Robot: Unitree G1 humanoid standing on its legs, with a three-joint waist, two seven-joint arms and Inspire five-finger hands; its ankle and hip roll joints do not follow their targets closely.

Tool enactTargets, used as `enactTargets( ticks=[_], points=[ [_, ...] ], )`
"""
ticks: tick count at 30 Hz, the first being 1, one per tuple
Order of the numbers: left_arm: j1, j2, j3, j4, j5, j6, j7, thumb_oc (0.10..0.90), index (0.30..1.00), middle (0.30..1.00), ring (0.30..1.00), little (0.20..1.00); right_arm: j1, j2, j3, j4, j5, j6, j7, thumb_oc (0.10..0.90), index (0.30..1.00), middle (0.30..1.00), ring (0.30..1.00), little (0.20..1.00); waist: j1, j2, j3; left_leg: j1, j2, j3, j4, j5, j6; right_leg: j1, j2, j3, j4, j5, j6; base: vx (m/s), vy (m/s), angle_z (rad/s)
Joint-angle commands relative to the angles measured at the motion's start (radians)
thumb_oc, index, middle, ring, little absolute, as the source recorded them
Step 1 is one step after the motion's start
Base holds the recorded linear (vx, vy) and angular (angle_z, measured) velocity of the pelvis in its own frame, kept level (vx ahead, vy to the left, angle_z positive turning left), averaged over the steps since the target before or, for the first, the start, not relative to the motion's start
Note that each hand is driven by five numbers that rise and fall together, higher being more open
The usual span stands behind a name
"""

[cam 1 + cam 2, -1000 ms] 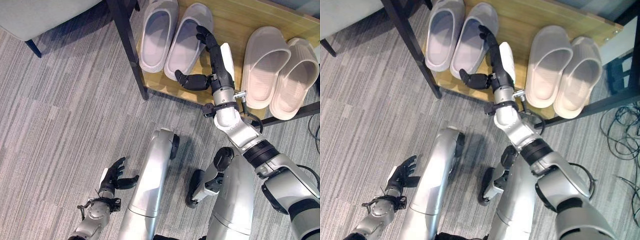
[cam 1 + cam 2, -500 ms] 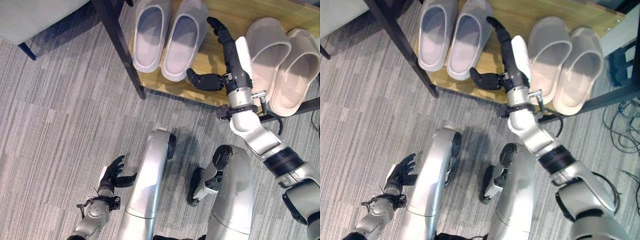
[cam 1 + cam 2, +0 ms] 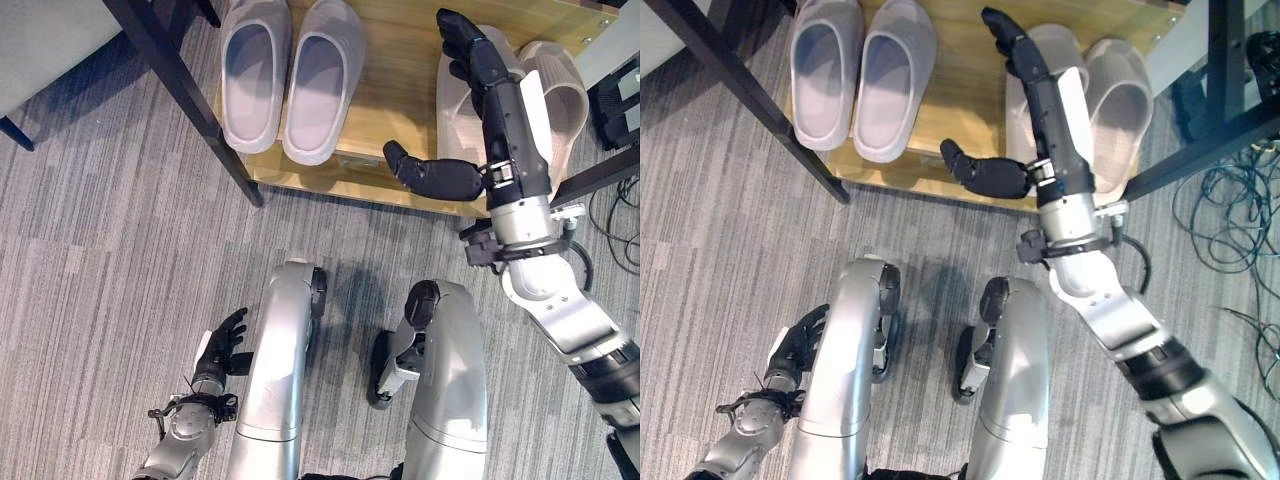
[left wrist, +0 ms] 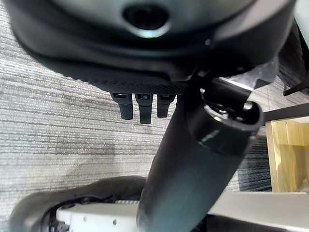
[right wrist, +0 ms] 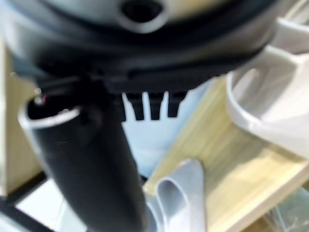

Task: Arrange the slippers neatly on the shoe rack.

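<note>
The shoe rack [image 3: 400, 90] is a low wooden shelf with dark metal legs, standing on grey carpet [image 3: 100, 250]. Two pairs of slippers rest on it. The grey pair [image 3: 290, 75] sits at the shelf's left end, side by side and touching, heels toward the robot. The beige pair [image 3: 1110, 100] sits at the right end, also side by side and partly covered by the right arm.

The right hand [image 3: 480, 100] is extended over the beige pair, fingers straight and spread, thumb standing well out to the side over the shelf's front edge; it grips nothing. Whether the fingers touch the slipper beneath cannot be told. The left hand [image 3: 222, 345] hangs low over the carpet, fingers relaxed, idle.

Both pairs appear already aligned on the shelf; the task looks close to complete, any remaining work being minor straightening.

In judgement, the slippers are moulded foam or rubber: light, slightly yielding, not fragile, and liable to slide on the smooth wood under a push. Nudging at the heel or side wall should suffice; for lifting, a pinch on the upper strap edge would be the firmest hold.
</note>
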Motion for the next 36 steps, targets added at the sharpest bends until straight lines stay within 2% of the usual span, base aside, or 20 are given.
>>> enactTargets(
  ticks=[1,5,8,13,16,17,18,20,21,22,23,26,28,29,30,31,32,33,35,36],
  points=[
    [0.092,-0.005,0.004,-0.082,0.023,-0.058,-0.015,0.8,0.9,0.9,0.9,0.9,-0.015,-0.064,-0.152,-0.188,0.039,-0.152,0.008,0.8,0.9,0.9,0.9,0.9,0.025,-0.032,-0.039,0.049,-0.044,0.021,-0.051,-0.108,-0.032,-0.054,-0.025,0.046,-0.022,0.084,-0.069,0.0,0.0,0.0],
    [0.103,0.0,0.015,-0.088,0.025,-0.068,-0.021,0.8,0.9,0.9,0.9,0.9,0.047,-0.085,-0.194,-0.198,0.054,-0.161,0.029,0.8,0.9,0.9,0.9,0.9,0.014,-0.029,-0.039,0.049,-0.041,0.03,-0.051,-0.096,-0.03,-0.054,-0.021,0.054,-0.025,0.09,-0.065,0.0,0.0,0.0],
    [0.129,-0.005,0.041,-0.102,0.023,-0.087,-0.018,0.8,0.9,0.9,0.9,0.9,0.151,-0.094,-0.265,-0.211,0.044,-0.17,0.05,0.8,0.9,0.9,0.9,0.9,-0.006,-0.02,-0.039,0.049,-0.034,0.04,-0.056,-0.078,-0.034,-0.054,-0.021,0.061,-0.034,0.093,-0.057,-0.01,-0.002,-0.04],
    [0.109,-0.006,0.091,-0.14,0.034,-0.116,-0.008,0.8,0.9,0.9,0.9,0.9,0.256,-0.063,-0.348,-0.208,0.009,-0.18,0.051,0.8,0.9,0.9,0.9,0.9,-0.023,-0.024,-0.039,0.049,-0.036,0.056,-0.108,-0.047,-0.035,-0.054,-0.011,0.063,-0.082,0.118,-0.058,0.0,-0.028,-0.02],
    [0.005,-0.029,0.169,-0.163,0.022,-0.153,-0.005,0.8,0.9,0.9,0.9,0.9,0.23,-0.032,-0.418,-0.206,-0.058,-0.196,0.03,0.8,0.9,0.9,0.9,0.9,-0.027,-0.068,-0.039,0.049,-0.033,0.095,-0.333,0.008,-0.038,-0.054,0.019,0.079,-0.272,0.191,-0.061,-0.05,-0.075,-0.03],
    [-0.002,-0.029,0.172,-0.159,0.021,-0.154,-0.006,0.8,0.9,0.9,0.9,0.9,0.222,-0.031,-0.416,-0.204,-0.059,-0.196,0.029,0.8,0.9,0.9,0.9,0.9,-0.029,-0.072,-0.039,0.049,-0.034,0.096,-0.349,0.021,-0.038,-0.054,0.018,0.081,-0.287,0.2,-0.06,-0.14,-0.043,-0.06],
    [-0.04,-0.031,0.187,-0.16,0.024,-0.16,-0.003,0.8,0.9,0.9,0.9,0.9,0.198,-0.022,-0.428,-0.201,-0.059,-0.203,0.025,0.8,0.9,0.9,0.9,0.9,-0.031,-0.085,-0.039,0.049,-0.038,0.098,-0.423,0.047,-0.04,-0.054,0.025,0.083,-0.355,0.227,-0.06,-0.18,-0.023,-0.14],
    [-0.125,-0.037,0.212,-0.149,0.034,-0.169,-0.007,0.8,0.9,0.9,0.9,0.9,0.153,0.007,-0.456,-0.197,-0.066,-0.211,0.028,0.8,0.9,0.9,0.9,0.9,-0.033,-0.076,-0.039,0.049,-0.057,0.073,-0.539,0.113,-0.039,-0.022,0.026,0.056,-0.496,0.268,-0.051,-0.24,0.003,-0.13],
    [-0.194,-0.053,0.223,-0.116,0.03,-0.169,-0.015,0.8,0.9,0.9,0.9,0.9,0.129,0.04,-0.464,-0.19,-0.067,-0.211,0.044,0.8,0.9,0.9,0.9,0.9,-0.039,-0.065,-0.039,0.049,-0.065,0.038,-0.621,0.164,-0.038,-0.005,0.019,0.034,-0.595,0.298,-0.041,-0.18,0.021,0.0],
    [-0.198,-0.053,0.223,-0.113,0.029,-0.17,-0.016,0.8,0.9,0.9,0.9,0.9,0.127,0.039,-0.465,-0.189,-0.067,-0.211,0.045,0.8,0.9,0.9,0.9,0.9,-0.04,-0.062,-0.039,0.049,-0.067,0.035,-0.625,0.168,-0.039,-0.003,0.018,0.03,-0.601,0.301,-0.041,-0.2,0.013,0.02],
    [-0.235,-0.064,0.225,-0.086,0.025,-0.169,-0.028,0.8,0.9,0.9,0.9,0.9,0.137,0.067,-0.462,-0.176,-0.061,-0.206,0.071,0.8,0.9,0.9,0.9,0.9,-0.05,-0.051,-0.039,0.049,-0.062,0.015,-0.691,0.214,-0.035,0.008,0.007,0.009,-0.668,0.326,-0.03,-0.13,0.008,-0.01],
    [-0.228,-0.082,0.212,-0.029,0.029,-0.16,-0.069,0.8,0.9,0.9,0.9,0.9,0.224,0.107,-0.418,-0.127,-0.077,-0.181,0.134,0.8,0.9,0.9,0.9,0.9,-0.069,-0.031,-0.13,0.05,-0.052,-0.009,-0.811,0.28,-0.04,0.026,-0.008,-0.026,-0.809,0.36,-0.024,-0.1,-0.014,0.0],
    [-0.201,-0.09,0.187,0.004,0.024,-0.155,-0.096,0.8,0.9,0.9,0.9,0.9,0.282,0.127,-0.362,-0.071,-0.098,-0.155,0.164,0.8,0.9,0.9,0.9,0.9,-0.074,-0.027,-0.165,0.121,-0.038,-0.017,-0.917,0.317,-0.045,0.1,-0.015,-0.044,-0.931,0.396,-0.018,-0.09,-0.032,0.09],
    [-0.199,-0.09,0.186,0.005,0.024,-0.156,-0.096,0.8,0.9,0.9,0.9,0.9,0.283,0.127,-0.36,-0.07,-0.099,-0.156,0.163,0.8,0.9,0.9,0.9,0.9,-0.074,-0.026,-0.163,0.13,-0.038,-0.019,-0.926,0.321,-0.045,0.111,-0.015,-0.046,-0.941,0.4,-0.018,-0.11,-0.059,0.13],
    [-0.169,-0.096,0.169,0.034,0.021,-0.149,-0.123,0.8,0.9,0.9,0.9,0.9,0.34,0.147,-0.309,-0.024,-0.126,-0.133,0.195,0.8,0.9,0.9,0.9,0.9,-0.074,-0.028,-0.184,0.221,-0.03,-0.028,-1.028,0.35,-0.048,0.197,-0.016,-0.063,-1.048,0.425,-0.013,-0.08,-0.045,0.1],
    [-0.168,-0.096,0.169,0.034,0.021,-0.15,-0.124,0.8,0.9,0.9,0.9,0.9,0.339,0.147,-0.306,-0.023,-0.128,-0.134,0.194,0.8,0.9,0.9,0.9,0.9,-0.075,-0.028,-0.181,0.229,-0.03,-0.029,-1.034,0.352,-0.049,0.205,-0.015,-0.065,-1.055,0.428,-0.013,-0.11,-0.093,0.19],
    [-0.134,-0.102,0.147,0.072,0.024,-0.138,-0.153,0.8,0.9,0.9,0.9,0.9,0.4,0.183,-0.235,0.058,-0.154,-0.112,0.23,0.8,0.9,0.9,0.9,0.9,-0.073,-0.03,-0.205,0.33,-0.025,-0.038,-1.144,0.388,-0.057,0.309,-0.011,-0.08,-1.18,0.459,0.0,-0.07,-0.051,0.18],
    [-0.132,-0.101,0.147,0.072,0.024,-0.139,-0.153,0.8,0.9,0.9,0.9,0.9,0.4,0.184,-0.233,0.06,-0.155,-0.114,0.229,0.8,0.9,0.9,0.9,0.9,-0.074,-0.029,-0.201,0.342,-0.024,-0.04,-1.154,0.392,-0.057,0.321,-0.01,-0.081,-1.191,0.463,0.0,-0.05,-0.107,0.2],
    [-0.094,-0.092,0.119,0.099,0.047,-0.122,-0.183,0.8,0.9,0.9,0.9,0.9,0.453,0.199,-0.145,0.169,-0.231,-0.082,0.251,0.8,0.9,0.9,0.9,0.9,-0.065,-0.036,-0.23,0.495,-0.006,-0.065,-1.316,0.44,-0.056,0.456,-0.008,-0.102,-1.342,0.504,0.014,0.01,-0.081,0.09],
    [-0.092,-0.092,0.12,0.098,0.046,-0.122,-0.183,0.8,0.9,0.9,0.9,0.9,0.451,0.2,-0.141,0.174,-0.232,-0.085,0.249,0.8,0.9,0.9,0.9,0.9,-0.067,-0.035,-0.224,0.507,-0.005,-0.067,-1.325,0.444,-0.056,0.469,-0.007,-0.104,-1.352,0.509,0.014,0.02,-0.062,0.04]
  ],
)
